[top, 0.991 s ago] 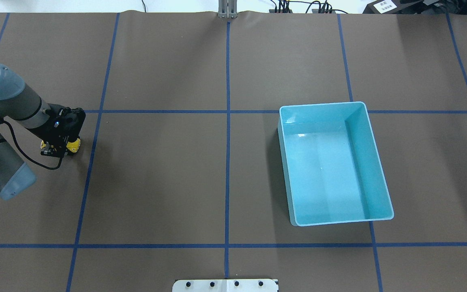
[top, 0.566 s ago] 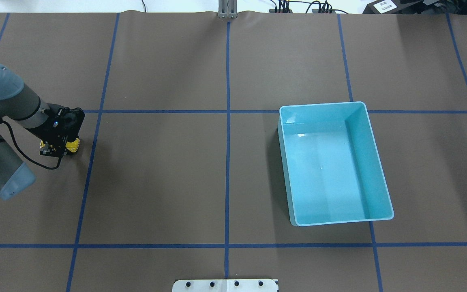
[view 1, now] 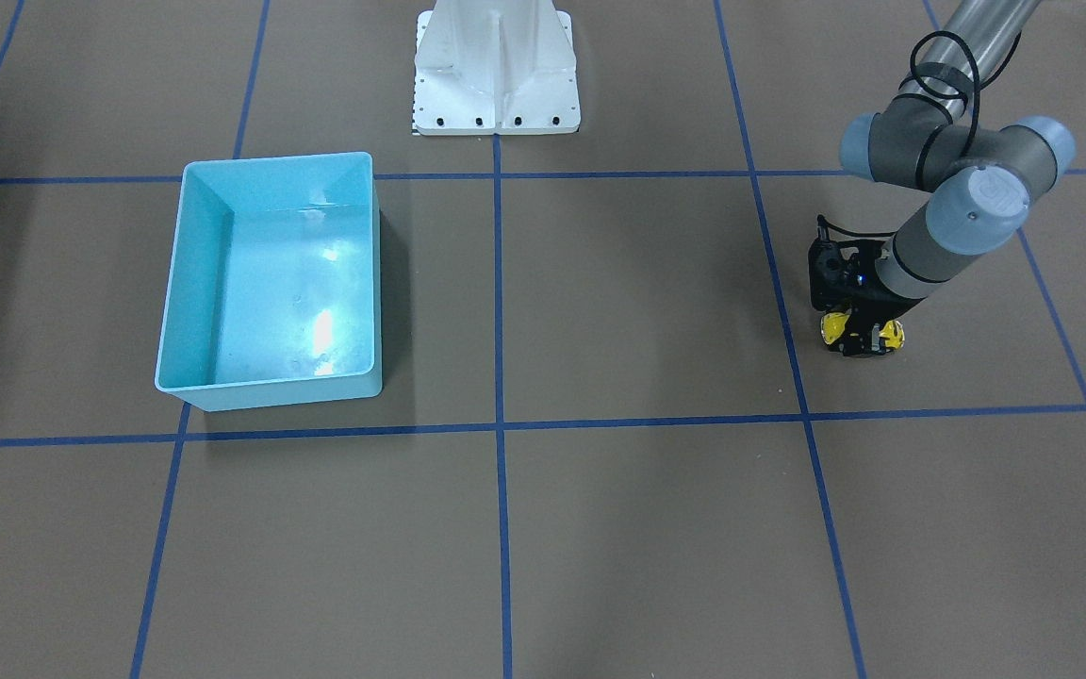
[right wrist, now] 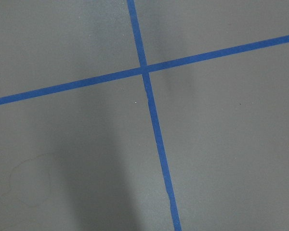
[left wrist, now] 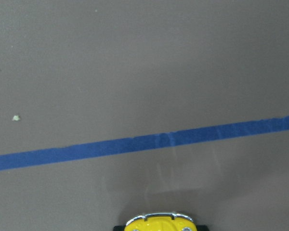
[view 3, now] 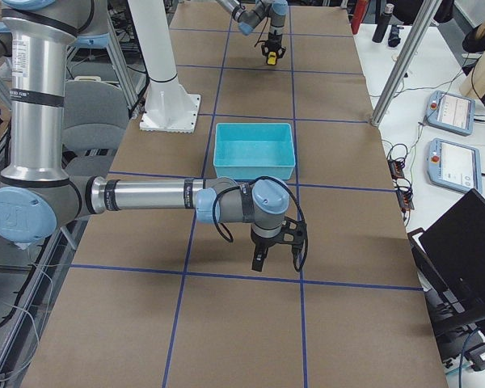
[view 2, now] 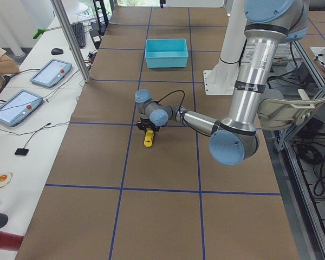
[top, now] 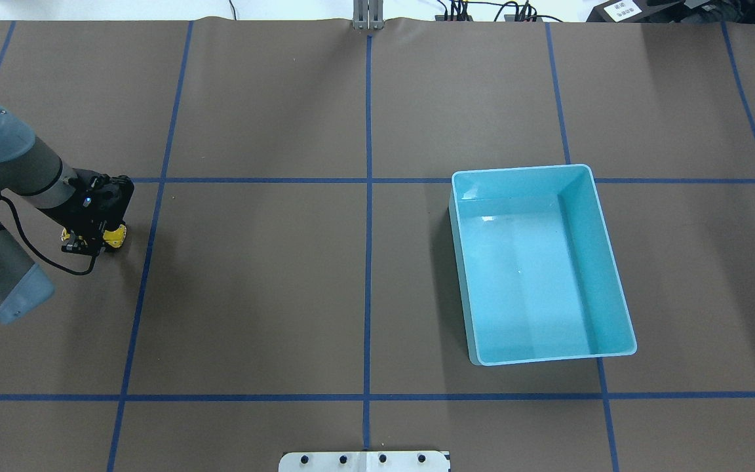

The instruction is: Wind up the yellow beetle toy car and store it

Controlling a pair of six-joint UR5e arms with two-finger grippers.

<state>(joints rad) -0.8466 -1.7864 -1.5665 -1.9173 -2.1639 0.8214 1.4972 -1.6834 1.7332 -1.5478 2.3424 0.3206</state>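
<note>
The yellow beetle toy car (top: 116,236) sits on the brown table at the far left, held between the fingers of my left gripper (top: 90,238), which is shut on it. In the front-facing view the car (view 1: 833,327) shows on both sides of the gripper (view 1: 862,339). Its rounded end (left wrist: 159,222) shows at the bottom of the left wrist view. The light-blue bin (top: 522,169) stands empty at the right. My right gripper (view 3: 276,259) shows only in the exterior right view, over the table; it is open.
Blue tape lines (top: 368,196) divide the brown table cover into a grid. The white robot base plate (view 1: 496,104) is at the table's near edge. The bin (view 1: 270,158) is far from the car, across the centre line.
My left gripper, with the car in it, has slid a little to the left along the table. The bin has not moved.
</note>
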